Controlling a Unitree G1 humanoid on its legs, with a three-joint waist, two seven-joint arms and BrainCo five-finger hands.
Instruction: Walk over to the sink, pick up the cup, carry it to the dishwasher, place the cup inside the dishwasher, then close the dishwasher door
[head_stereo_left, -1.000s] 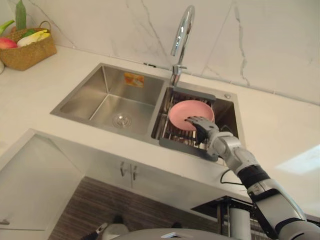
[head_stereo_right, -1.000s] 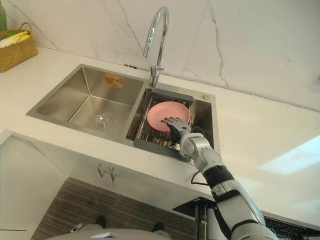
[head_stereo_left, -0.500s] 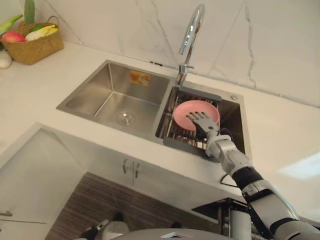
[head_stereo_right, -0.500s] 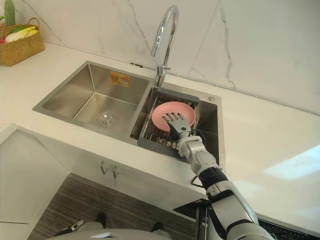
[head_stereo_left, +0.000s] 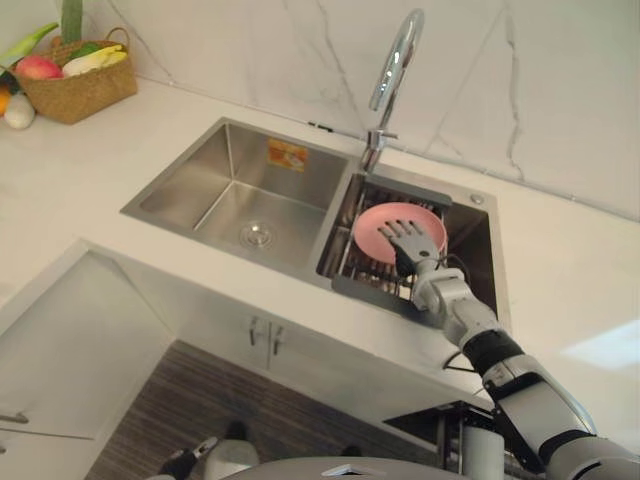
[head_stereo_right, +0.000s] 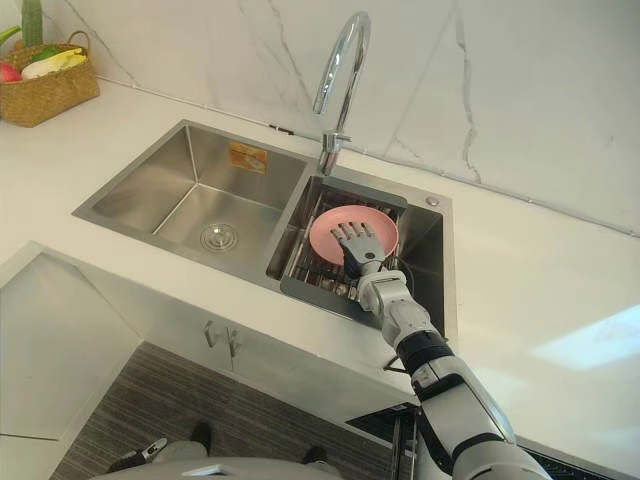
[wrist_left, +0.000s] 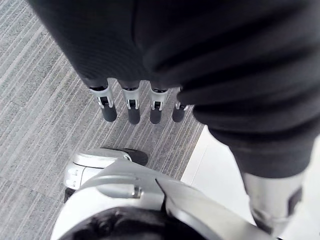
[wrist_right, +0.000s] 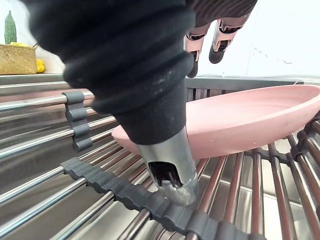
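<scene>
The right robot hand (head_stereo_left: 411, 243) reaches into the right basin of a stainless double sink (head_stereo_left: 236, 192) set in the white tabletop (head_stereo_left: 75, 180). Its fingers (wrist_right: 220, 46) are straight and spread apart, gripping nothing. Beneath them lies a shallow pink plate (head_stereo_left: 374, 226), which rests slightly tilted on the metal bars of a drying rack (head_stereo_right: 312, 277) that covers only the left part of that basin. In the right wrist view the fingertips hang over the plate's far rim and the thumb (wrist_right: 172, 175) points down toward the rack bars just beside its near rim; whether any of them touches the plate cannot be told. A curved chrome faucet (head_stereo_left: 394, 72) rises behind the divider between the basins. A wicker basket (head_stereo_left: 82, 88) of vegetables stands far off in the tabletop's left corner. The left robot hand (wrist_left: 129, 107) hangs over the grey striped floor (wrist_left: 35, 105), fingers straight and empty.
</scene>
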